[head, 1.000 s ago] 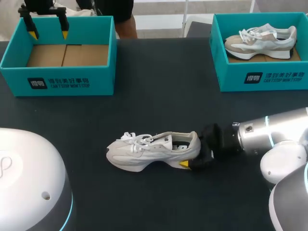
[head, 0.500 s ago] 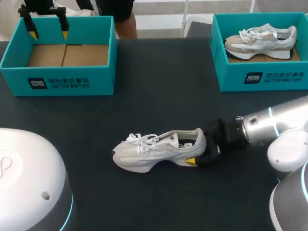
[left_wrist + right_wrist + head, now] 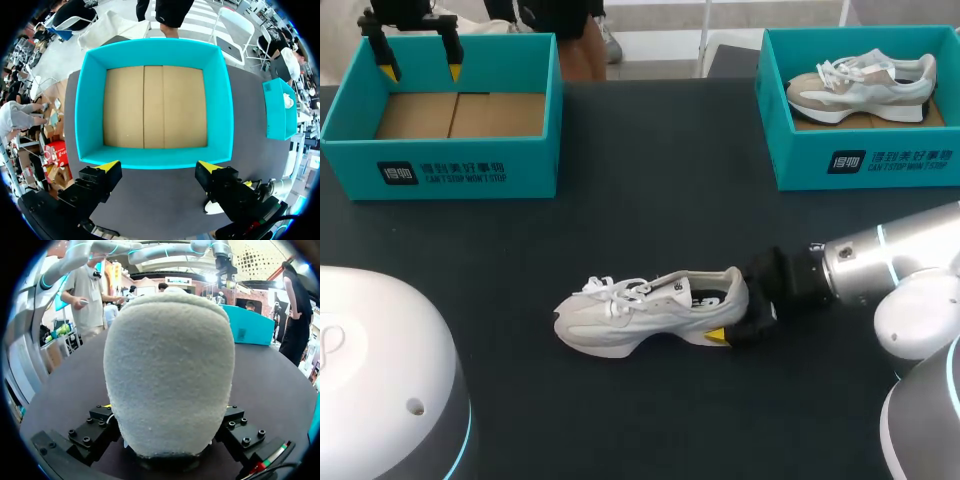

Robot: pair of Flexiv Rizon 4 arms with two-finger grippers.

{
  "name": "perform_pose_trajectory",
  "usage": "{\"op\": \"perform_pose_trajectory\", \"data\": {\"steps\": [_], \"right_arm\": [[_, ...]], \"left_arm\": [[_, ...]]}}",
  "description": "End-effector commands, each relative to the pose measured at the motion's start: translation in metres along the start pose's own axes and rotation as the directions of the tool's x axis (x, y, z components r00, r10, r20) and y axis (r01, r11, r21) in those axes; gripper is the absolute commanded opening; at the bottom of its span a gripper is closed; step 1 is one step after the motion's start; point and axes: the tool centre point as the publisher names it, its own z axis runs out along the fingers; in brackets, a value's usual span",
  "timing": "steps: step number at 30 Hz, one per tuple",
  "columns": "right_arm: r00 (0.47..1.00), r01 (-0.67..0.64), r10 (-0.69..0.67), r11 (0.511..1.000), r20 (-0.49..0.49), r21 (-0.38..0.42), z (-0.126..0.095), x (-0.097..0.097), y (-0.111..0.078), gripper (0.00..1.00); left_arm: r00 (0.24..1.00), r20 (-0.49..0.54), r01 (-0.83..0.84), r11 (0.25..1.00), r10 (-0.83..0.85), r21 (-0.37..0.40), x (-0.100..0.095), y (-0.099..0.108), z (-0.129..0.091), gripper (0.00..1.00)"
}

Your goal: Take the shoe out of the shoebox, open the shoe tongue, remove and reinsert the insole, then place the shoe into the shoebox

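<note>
Right tool grips the heel of the white shoe, which stands on its sole near the middle of the bench, toe toward my left. Left tool hangs released above the teal shoebox at the far-left corner.

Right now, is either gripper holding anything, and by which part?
The right gripper holds the white shoe by its heel; the left gripper, open, holds nothing.
</note>
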Motion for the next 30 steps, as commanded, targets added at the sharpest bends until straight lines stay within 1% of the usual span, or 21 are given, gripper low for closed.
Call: {"op": "perform_pose_trajectory", "data": {"steps": [1, 13, 14, 15, 17, 18, 19, 20, 21, 24, 25, 28, 30], "right_arm": [[1.0, 0.0, 0.0, 1.0, 0.004, 0.004, 0.007, 0.0, -0.004, 0.0], [1.0, 0.0, 0.0, 1.0, 0.004, 0.004, 0.007, 0.0, -0.004, 0.0], [1.0, 0.0, 0.0, 1.0, 0.004, 0.004, 0.007, 0.0, -0.004, 0.0], [1.0, 0.0, 0.0, 1.0, 0.004, 0.004, 0.007, 0.0, -0.004, 0.0], [1.0, 0.0, 0.0, 1.0, 0.004, 0.004, 0.007, 0.0, -0.004, 0.0], [1.0, 0.0, 0.0, 1.0, 0.004, 0.004, 0.007, 0.0, -0.004, 0.0], [1.0, 0.0, 0.0, 1.0, 0.004, 0.004, 0.007, 0.0, -0.004, 0.0], [1.0, 0.0, 0.0, 1.0, 0.004, 0.004, 0.007, 0.0, -0.004, 0.0], [1.0, 0.0, 0.0, 1.0, 0.004, 0.004, 0.007, 0.0, -0.004, 0.0], [1.0, 0.0, 0.0, 1.0, 0.004, 0.004, 0.007, 0.0, -0.004, 0.0], [1.0, 0.0, 0.0, 1.0, 0.004, 0.004, 0.007, 0.0, -0.004, 0.0], [1.0, 0.0, 0.0, 1.0, 0.004, 0.004, 0.007, 0.0, -0.004, 0.0], [1.0, 0.0, 0.0, 1.0, 0.004, 0.004, 0.007, 0.0, -0.004, 0.0]], "left_arm": [[1.0, 0.0, 0.0, 1.0, 0.0, 0.0, 0.0, 0.0, 0.0, 1.0], [1.0, 0.0, 0.0, 1.0, 0.0, 0.0, 0.0, 0.0, 0.0, 1.0], [1.0, 0.004, -0.011, 0.999, 0.011, 0.037, 0.009, 0.006, -0.001, 1.0], [0.999, -0.026, 0.026, 0.999, -0.026, 0.018, 0.016, 0.01, -0.003, 1.0], [0.995, -0.005, 0.096, 0.995, -0.096, 0.04, 0.033, 0.021, -0.005, 1.0], [0.993, -0.038, 0.111, 0.993, -0.11, 0.038, 0.04, 0.025, -0.006, 1.0], [0.989, -0.056, 0.143, 0.988, -0.14, 0.054, 0.048, 0.032, -0.007, 1.0], [0.968, -0.054, 0.248, 0.968, -0.245, 0.044, 0.055, 0.037, -0.006, 1.0], [0.973, -0.039, 0.23, 0.972, -0.228, 0.055, 0.066, 0.042, -0.006, 1.0], [0.959, -0.081, 0.276, 0.961, -0.273, 0.025, 0.095, 0.06, -0.004, 1.0], [0.951, -0.078, 0.302, 0.952, -0.298, 0.044, 0.105, 0.066, -0.003, 1.0], [0.946, -0.1, 0.314, 0.948, -0.308, 0.056, 0.132, 0.079, 0.003, 1.0], [0.949, -0.117, 0.299, 0.954, -0.294, 0.032, 0.147, 0.085, 0.008, 1.0]]}}
